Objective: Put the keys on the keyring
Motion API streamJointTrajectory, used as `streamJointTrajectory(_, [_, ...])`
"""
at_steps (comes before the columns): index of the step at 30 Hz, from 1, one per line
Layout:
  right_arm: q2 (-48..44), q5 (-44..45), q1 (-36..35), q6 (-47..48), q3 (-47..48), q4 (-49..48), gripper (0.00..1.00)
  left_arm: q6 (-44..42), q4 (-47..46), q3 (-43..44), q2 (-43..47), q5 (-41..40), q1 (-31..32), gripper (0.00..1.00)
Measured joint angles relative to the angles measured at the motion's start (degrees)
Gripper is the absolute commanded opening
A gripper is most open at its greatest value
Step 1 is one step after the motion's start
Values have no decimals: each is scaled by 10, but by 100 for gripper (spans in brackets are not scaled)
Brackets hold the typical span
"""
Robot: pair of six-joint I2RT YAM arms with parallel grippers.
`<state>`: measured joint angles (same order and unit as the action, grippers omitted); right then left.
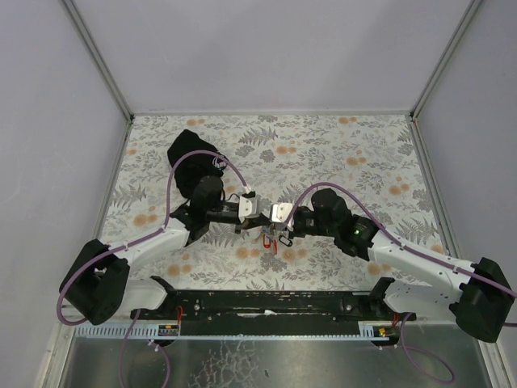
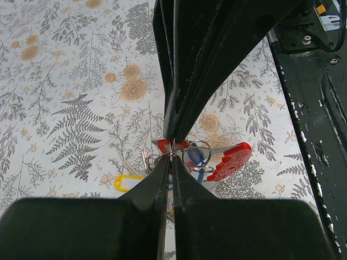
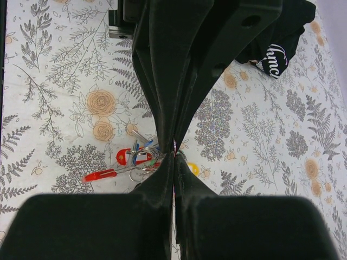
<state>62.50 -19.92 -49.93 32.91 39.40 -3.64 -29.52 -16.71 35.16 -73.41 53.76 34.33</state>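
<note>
Meeting tip to tip over the middle of the counter [image 1: 339, 153], the left gripper [image 2: 171, 142] and right gripper [image 3: 174, 145] press their jaws together, seemingly nipping the ring [image 2: 196, 154] from opposite sides to steady the keys [image 1: 273, 240] bunched just below.

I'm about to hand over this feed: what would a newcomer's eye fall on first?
The left end effector and the right end effector, both shut, meet tip to tip at mid-table, close over the keys with their red, yellow and blue tags. Next comes the black pouch with white lettering, at the far left of the flowered table.
</note>
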Motion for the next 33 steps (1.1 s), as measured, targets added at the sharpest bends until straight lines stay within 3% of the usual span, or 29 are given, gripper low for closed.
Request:
streamJointTrajectory(16, [16, 6, 0, 7, 20, 20, 0, 6, 38, 19, 0, -49, 14, 0])
streamJointTrajectory(33, [9, 39, 0, 28, 20, 21, 0, 177, -10, 24, -10, -124, 17, 0])
